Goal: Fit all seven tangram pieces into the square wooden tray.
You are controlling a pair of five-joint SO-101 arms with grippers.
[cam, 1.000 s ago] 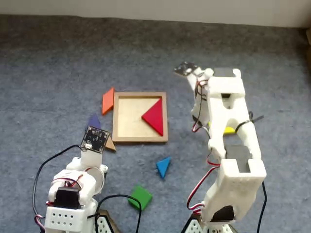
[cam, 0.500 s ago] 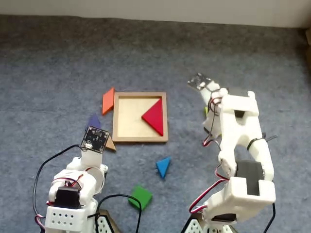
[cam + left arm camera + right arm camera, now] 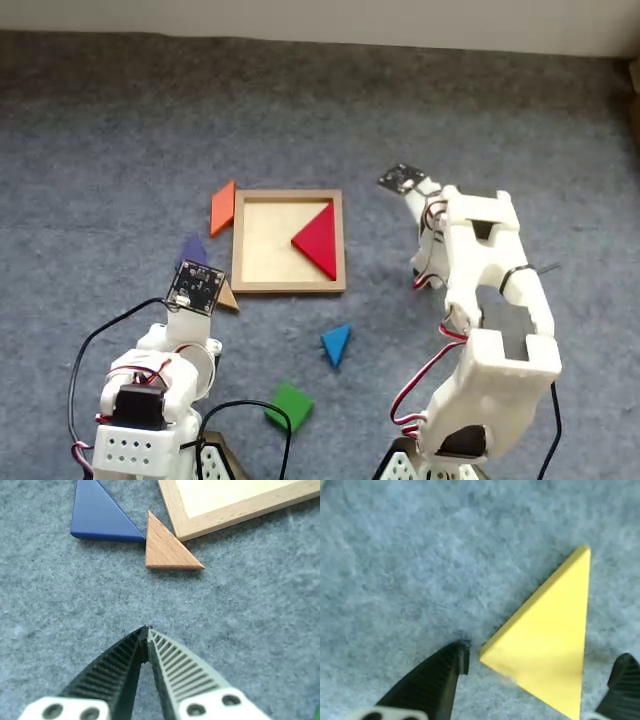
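Grey felt counter (image 3: 120, 120). Yellow triangle (image 3: 545, 640) laid flat toward counter's right edge, straddled by right gripper (image 3: 543, 662), jaws apart. Judged light, stiff, thin, slick: best pinched across edges. Left gripper (image 3: 146, 636) closed, empty.

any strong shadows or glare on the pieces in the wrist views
Left wrist view: soft, even light, with just a thin dark shadow along the outer rim of the wooden tray and beside the brown triangle and blue triangle; no glare. Right wrist view: the yellow triangle shows a faint pale sheen on part of its face and hardly any shadow.
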